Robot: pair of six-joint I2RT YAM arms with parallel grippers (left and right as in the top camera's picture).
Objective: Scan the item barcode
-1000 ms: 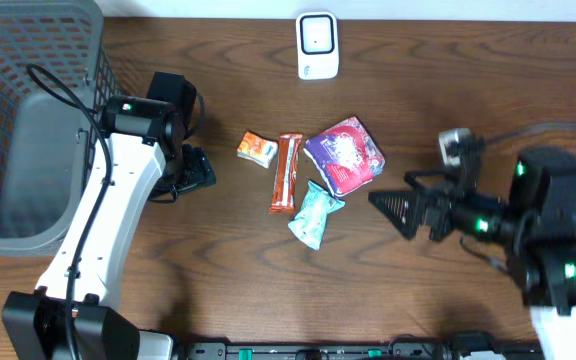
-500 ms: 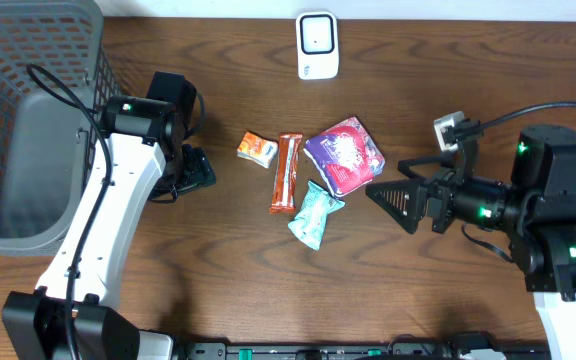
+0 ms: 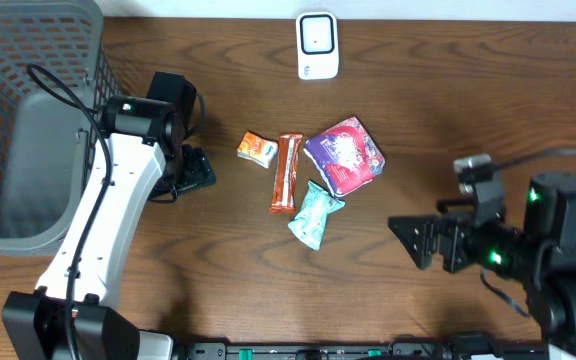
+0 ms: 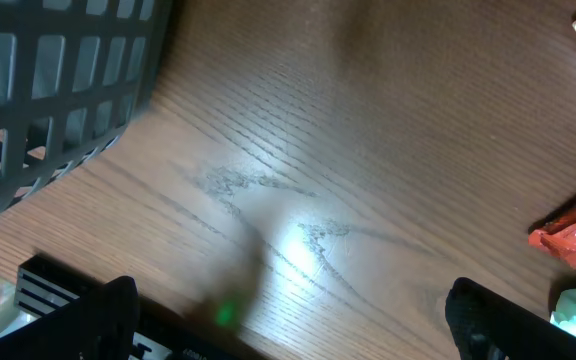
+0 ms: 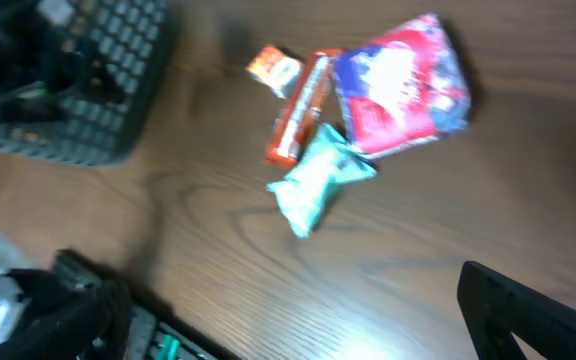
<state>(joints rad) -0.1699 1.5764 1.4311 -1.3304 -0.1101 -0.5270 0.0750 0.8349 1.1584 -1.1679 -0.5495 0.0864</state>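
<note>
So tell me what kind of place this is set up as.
Probably a mock shop checkout: a grey mesh basket, a white scanner-like device, and wrapped goods such as the purple packet.

Wood-grain table [image 3: 218, 260], faintly glossy; plastic lattice basket [image 3: 8, 50]; shiny crinkled purple packet [image 3: 344, 152].

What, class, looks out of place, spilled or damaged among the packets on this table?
Nothing stands out. The small orange packet, long orange-red bar wrapper, purple-and-pink pouch and mint-green packet lie flat in a loose cluster, none visibly torn or spilled.
</note>
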